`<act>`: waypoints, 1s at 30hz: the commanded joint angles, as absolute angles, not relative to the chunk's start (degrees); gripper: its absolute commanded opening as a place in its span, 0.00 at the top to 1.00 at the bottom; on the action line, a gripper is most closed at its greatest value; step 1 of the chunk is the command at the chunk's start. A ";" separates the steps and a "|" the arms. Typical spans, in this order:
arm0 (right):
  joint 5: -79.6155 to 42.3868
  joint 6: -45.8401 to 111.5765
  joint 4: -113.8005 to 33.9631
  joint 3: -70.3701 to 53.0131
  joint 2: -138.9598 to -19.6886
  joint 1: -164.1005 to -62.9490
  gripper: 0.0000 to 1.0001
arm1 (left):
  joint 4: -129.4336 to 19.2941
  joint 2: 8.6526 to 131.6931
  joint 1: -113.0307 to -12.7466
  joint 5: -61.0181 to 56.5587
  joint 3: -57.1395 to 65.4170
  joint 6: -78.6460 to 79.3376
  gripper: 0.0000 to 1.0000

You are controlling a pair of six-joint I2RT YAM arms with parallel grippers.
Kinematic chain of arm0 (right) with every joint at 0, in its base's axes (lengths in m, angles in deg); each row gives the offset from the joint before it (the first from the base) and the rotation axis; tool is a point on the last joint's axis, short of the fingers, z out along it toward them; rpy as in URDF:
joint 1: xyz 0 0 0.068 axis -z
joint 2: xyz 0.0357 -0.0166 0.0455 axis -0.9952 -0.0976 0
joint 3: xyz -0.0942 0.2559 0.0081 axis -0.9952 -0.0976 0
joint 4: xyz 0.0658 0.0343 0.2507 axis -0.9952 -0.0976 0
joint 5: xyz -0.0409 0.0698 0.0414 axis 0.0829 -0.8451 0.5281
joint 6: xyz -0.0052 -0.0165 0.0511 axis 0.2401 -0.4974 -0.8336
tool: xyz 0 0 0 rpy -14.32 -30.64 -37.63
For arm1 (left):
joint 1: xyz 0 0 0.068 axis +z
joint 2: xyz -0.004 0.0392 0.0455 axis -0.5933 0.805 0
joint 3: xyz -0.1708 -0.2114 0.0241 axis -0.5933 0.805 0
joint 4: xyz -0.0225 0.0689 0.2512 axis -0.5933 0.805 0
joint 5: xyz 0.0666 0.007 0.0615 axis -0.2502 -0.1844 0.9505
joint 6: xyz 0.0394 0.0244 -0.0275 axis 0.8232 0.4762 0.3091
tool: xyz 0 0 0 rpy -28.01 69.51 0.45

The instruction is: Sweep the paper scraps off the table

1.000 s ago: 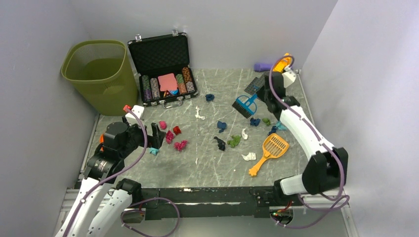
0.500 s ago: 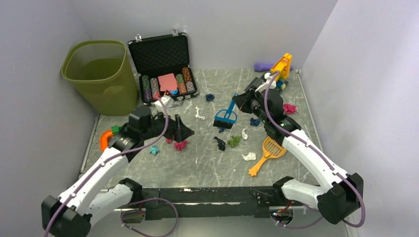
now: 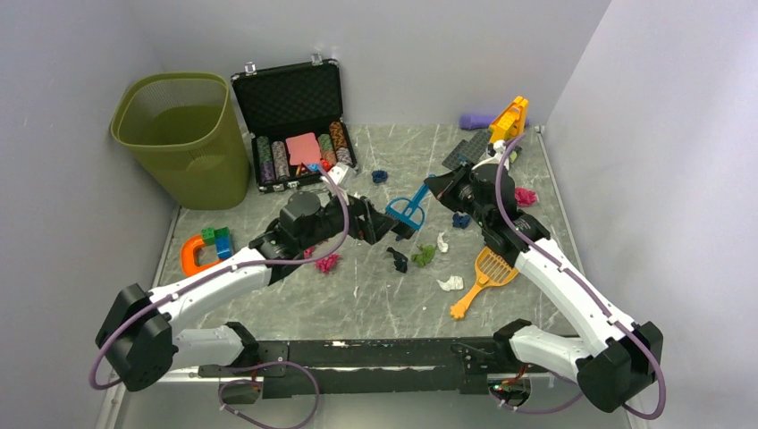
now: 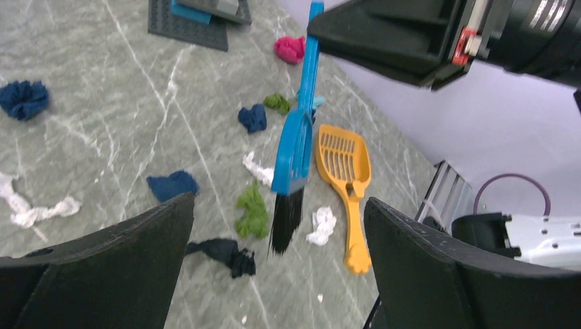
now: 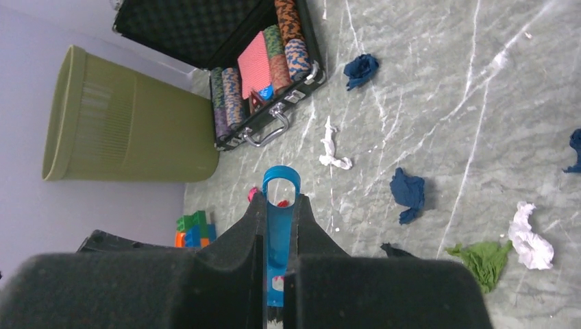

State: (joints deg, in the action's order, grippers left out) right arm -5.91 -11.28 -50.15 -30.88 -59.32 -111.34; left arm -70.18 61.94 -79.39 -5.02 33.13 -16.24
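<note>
Brush (image 3: 407,211) in right hand (image 3: 437,187), left hand (image 3: 394,225) splayed

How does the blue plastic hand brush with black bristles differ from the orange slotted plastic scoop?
The blue brush is clamped by its handle in the right gripper; the orange scoop is held by nothing. The brush is up on end, bristles downward; the scoop lies flat on the table. Both are handled plastic tools among the paper scraps.
</note>
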 commanded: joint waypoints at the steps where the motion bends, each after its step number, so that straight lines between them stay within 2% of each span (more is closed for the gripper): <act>1: -3.97 -15.31 -52.74 -27.28 -58.27 -111.54 0.98 | -79.60 65.34 -80.50 -1.86 28.10 -16.48 0.06; 6: -4.39 -17.76 -52.12 -28.63 -57.24 -111.53 0.99 | -80.37 69.73 -80.65 -3.57 24.66 -16.93 0.26; 9: -3.84 -18.60 -51.88 -29.31 -56.43 -111.54 0.99 | -81.54 71.19 -80.61 -5.18 24.32 -17.40 0.34; 11: -3.53 -18.42 -52.64 -28.86 -56.50 -111.50 0.99 | -82.13 71.40 -80.62 -5.75 24.58 -17.78 0.37; 19: -1.68 -19.38 -53.79 -28.60 -56.36 -111.55 0.99 | -82.96 68.85 -80.60 -5.98 28.26 -18.85 0.34; 23: -2.34 -20.20 -53.78 -28.42 -56.59 -111.54 0.99 | -84.21 68.54 -80.62 -6.58 29.82 -19.83 0.44; 26: -3.06 -20.25 -53.47 -28.46 -56.61 -111.55 0.99 | -82.38 70.41 -80.64 -8.18 27.99 -19.74 0.65; 29: -4.07 -19.20 -53.85 -28.34 -56.46 -111.53 0.96 | -80.12 71.16 -80.68 -8.14 26.11 -19.28 1.00; 30: -4.05 -18.79 -54.32 -28.33 -56.10 -111.54 0.90 | -78.01 70.70 -80.56 -7.48 25.41 -18.90 1.00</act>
